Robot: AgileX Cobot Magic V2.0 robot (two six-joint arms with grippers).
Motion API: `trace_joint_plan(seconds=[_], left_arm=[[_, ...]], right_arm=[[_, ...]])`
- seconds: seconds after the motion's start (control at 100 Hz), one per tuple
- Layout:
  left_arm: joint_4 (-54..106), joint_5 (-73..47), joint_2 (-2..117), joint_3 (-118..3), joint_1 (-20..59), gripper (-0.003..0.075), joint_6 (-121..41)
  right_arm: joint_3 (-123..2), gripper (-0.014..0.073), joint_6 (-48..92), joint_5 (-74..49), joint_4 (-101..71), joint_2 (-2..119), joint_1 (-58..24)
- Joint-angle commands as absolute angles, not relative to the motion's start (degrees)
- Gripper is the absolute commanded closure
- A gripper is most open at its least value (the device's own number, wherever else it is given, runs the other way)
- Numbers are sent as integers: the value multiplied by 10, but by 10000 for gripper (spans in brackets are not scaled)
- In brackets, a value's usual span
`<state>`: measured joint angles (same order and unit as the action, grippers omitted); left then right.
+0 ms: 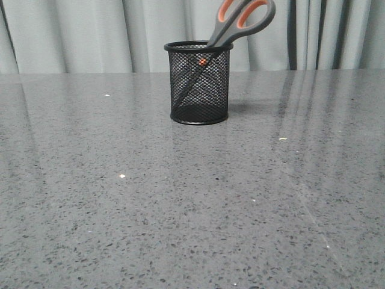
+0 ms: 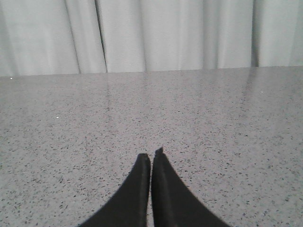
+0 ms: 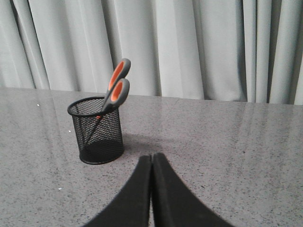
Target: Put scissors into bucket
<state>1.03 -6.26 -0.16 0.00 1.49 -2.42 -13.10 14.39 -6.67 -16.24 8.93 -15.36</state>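
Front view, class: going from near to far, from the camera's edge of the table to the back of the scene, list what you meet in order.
Bare grey speckled table → bucket standing upright with the scissors blades-down inside it, handles leaning out to the right → pale curtain behind the table's far edge.

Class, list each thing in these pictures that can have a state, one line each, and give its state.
Grey-handled scissors with orange-lined loops: blades down inside the cup, leaning on its rim, handles sticking out.
Black wire-mesh cylindrical cup: upright on the table, holding the scissors.
Left tool: shut, empty.
Right tool: shut, empty.
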Motion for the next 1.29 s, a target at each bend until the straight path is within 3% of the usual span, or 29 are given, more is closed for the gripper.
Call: trace_joint_plan(seconds=[0.0,0.17,0.34,0.57,1.28], left_arm=[[11,-22,-17,23,18,740,-20],[11,-22,-17,23,18,740,-20],[11,-22,-17,23,18,740,-20],[11,-22,-16,22,18,740,-20],[11,-22,-16,22,18,740,-20]], right_arm=[[-132,638,144,-5,-139,94,-147],[-68,638,22,51,-33,87,-86],[-11,638,14,46,-16,38,-37],[12,638,14,-50,0,-19,-23],[11,638,14,-46,15,-19,-20]])
